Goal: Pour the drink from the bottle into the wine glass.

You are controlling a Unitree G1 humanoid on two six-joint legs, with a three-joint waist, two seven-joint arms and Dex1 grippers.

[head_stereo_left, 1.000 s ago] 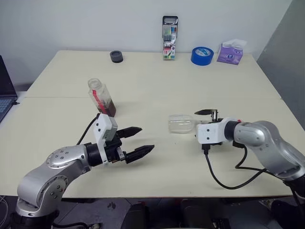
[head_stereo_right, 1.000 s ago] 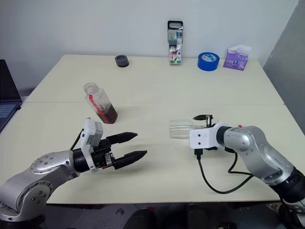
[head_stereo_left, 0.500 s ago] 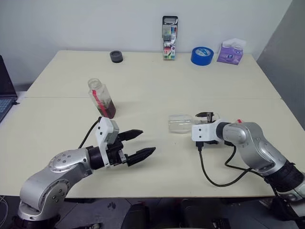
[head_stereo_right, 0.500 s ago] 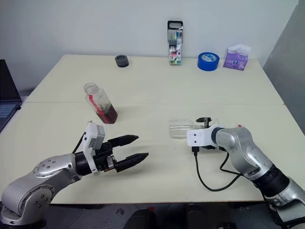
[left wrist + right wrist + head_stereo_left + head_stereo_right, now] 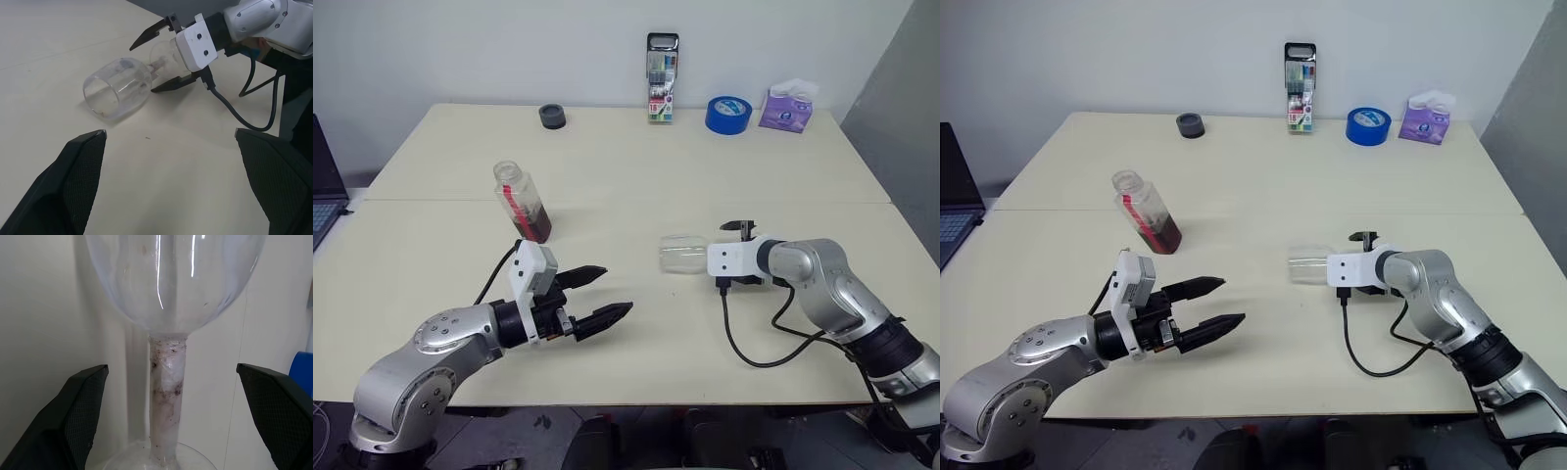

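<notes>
Right pincer [image 5: 164, 56] sits low over the pale surface [image 5: 626, 166] with its black fingers spread wide on either side of the wine glass's stem, not closed on it; in its own wrist view the stem rises straight up between the two finger pads [image 5: 80, 416], smeared with reddish residue. That wine glass [image 5: 683, 254] is lying on its side, bowl opening toward the robot's left, foot toward the right arm, and the bowl looks empty apart from a trace of colour near the rim. Over on the other side, the left pincer [image 5: 597, 294] hovers above the near part of the surface, fingers gaping wide, holding nothing, aimed across toward the fallen glass. Well apart from both, farther back on the left, stands the bottle [image 5: 522, 201], upright though leaning a little, no cap on its neck, with the drink [image 5: 535, 221] filling roughly its lower half, dark red-brown through the clear wall beside the red-and-white label strip. Along the far edge sit a dark round object [image 5: 552, 117], a tall marker case [image 5: 662, 78], a blue tape roll [image 5: 728, 114] and a purple tissue pack [image 5: 787, 107]. A laptop corner [image 5: 325, 186] pokes in at the far left.
</notes>
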